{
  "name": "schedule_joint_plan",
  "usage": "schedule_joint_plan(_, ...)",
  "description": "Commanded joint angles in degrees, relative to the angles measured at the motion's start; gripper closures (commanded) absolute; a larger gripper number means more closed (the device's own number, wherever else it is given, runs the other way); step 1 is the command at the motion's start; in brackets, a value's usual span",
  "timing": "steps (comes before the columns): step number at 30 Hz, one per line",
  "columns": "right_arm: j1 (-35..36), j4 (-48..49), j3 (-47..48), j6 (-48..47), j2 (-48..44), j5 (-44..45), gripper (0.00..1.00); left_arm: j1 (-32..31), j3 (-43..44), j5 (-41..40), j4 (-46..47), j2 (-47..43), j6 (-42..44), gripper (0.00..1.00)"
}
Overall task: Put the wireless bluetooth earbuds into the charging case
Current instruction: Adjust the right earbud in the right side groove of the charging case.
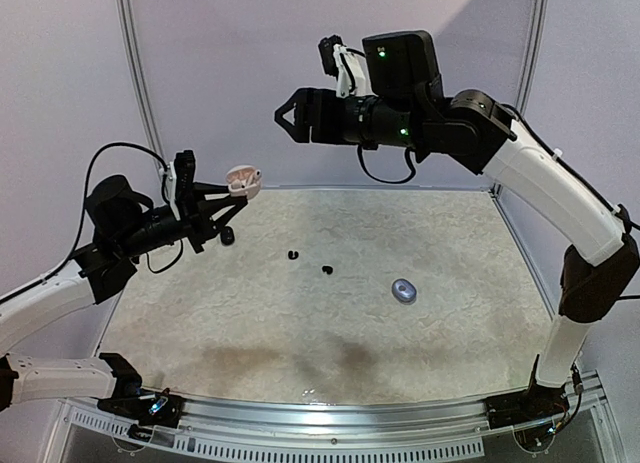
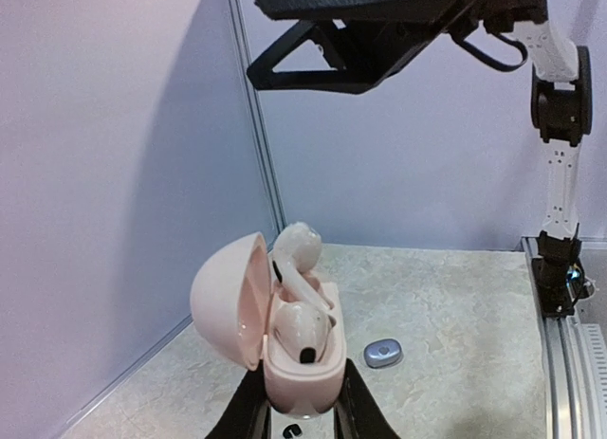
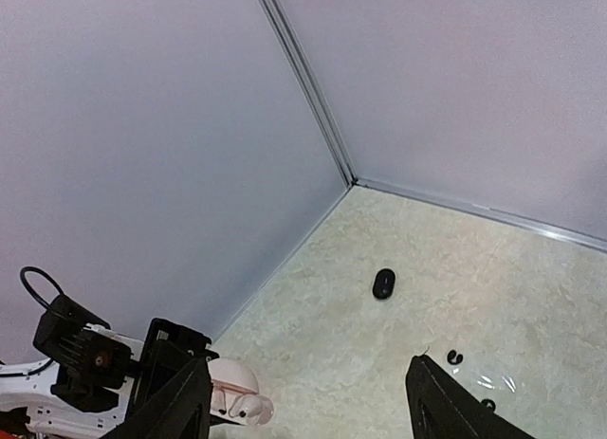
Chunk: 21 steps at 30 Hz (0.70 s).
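Note:
My left gripper [image 2: 302, 393] is shut on the base of an open pink charging case [image 2: 305, 368], held in the air at the left [image 1: 243, 180]. Its lid [image 2: 226, 297] hangs open to the left. One whitish-pink earbud [image 2: 302, 327] sits in a socket. A second one [image 2: 300, 247] lies tilted, sticking out of the top. Two black earbuds [image 1: 293, 254] [image 1: 327, 271] lie on the table. My right gripper [image 1: 284, 114] is open and empty, high above the back of the table; its view shows the pink case [image 3: 239, 402] only at the bottom left.
A small black case [image 1: 228, 236] lies near the left wall, and also shows in the right wrist view [image 3: 383, 283]. A blue-grey case [image 1: 404, 290] rests right of centre. White walls enclose the marbled table [image 1: 300, 333] on three sides.

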Motion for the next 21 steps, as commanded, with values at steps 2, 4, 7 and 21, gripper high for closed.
schedule_joint_plan(2, 1.12, -11.08, 4.06, 10.4, 2.56, -0.48, 0.29, -1.88, -2.02, -2.97, 3.14, -0.22, 3.97, 1.0)
schedule_joint_plan(4, 1.7, -11.59, 4.29, 11.08, 3.55, -2.19, 0.32, -2.54, -2.67, -3.21, 4.16, -0.11, 4.21, 1.0)
schedule_joint_plan(7, 2.87, -12.06, 4.29, 12.15, 4.11, -3.79, 0.39, -3.34, -3.26, -3.21, 5.09, -0.14, 3.6, 1.0)
schedule_joint_plan(21, 4.73, -12.65, 4.12, 14.45, 5.83, -7.04, 0.47, -5.43, -3.82, -3.31, 5.09, -0.75, 3.64, 1.0)
